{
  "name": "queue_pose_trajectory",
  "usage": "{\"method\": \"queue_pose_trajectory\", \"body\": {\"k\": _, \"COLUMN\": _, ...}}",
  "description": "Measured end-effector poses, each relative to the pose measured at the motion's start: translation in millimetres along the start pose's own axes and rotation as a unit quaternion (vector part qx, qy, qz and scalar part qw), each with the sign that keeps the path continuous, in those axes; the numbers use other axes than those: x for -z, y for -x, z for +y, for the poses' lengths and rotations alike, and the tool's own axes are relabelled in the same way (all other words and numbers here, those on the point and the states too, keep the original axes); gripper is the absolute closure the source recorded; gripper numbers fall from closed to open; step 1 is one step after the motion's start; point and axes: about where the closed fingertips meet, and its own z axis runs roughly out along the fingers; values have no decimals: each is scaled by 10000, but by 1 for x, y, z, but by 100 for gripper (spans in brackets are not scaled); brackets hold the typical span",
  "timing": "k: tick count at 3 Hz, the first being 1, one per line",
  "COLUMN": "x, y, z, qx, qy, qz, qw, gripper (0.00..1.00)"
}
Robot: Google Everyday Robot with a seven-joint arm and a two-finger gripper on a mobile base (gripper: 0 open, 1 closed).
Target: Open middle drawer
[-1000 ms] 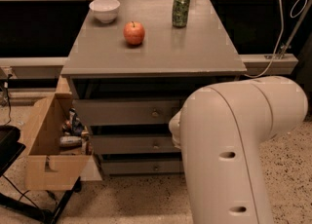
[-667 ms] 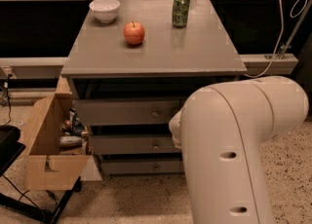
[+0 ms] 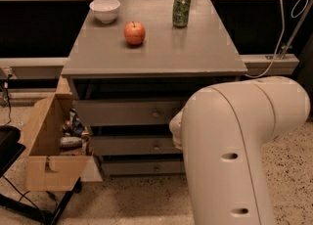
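Note:
The grey cabinet (image 3: 151,53) has three drawers in its front. The middle drawer (image 3: 128,146) is a wide shallow grey front with a small round knob (image 3: 156,147). It looks pushed in, level with the drawers above and below. Its right end is hidden behind my big white arm (image 3: 239,146), which fills the lower right of the camera view. My gripper is mostly hidden behind this arm; only a small part shows at the arm's left edge.
On the cabinet top stand a white bowl (image 3: 104,10), a red apple (image 3: 134,33) and a green can (image 3: 181,10). An open cardboard box (image 3: 46,146) with clutter sits close against the cabinet's left side. A black stand (image 3: 7,150) is at far left. A cable (image 3: 279,28) hangs at right.

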Motion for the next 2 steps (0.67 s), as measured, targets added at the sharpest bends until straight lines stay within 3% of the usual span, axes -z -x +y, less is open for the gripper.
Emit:
{"method": "queue_pose_trajectory", "body": {"k": 1, "x": 1, "y": 0, "z": 0, "qx": 0, "qy": 0, "qz": 0, "qw": 10000, "gripper": 83}}
{"method": "queue_pose_trajectory", "body": {"k": 2, "x": 3, "y": 0, "z": -1, "qx": 0, "qy": 0, "qz": 0, "qw": 10000, "gripper": 59}}
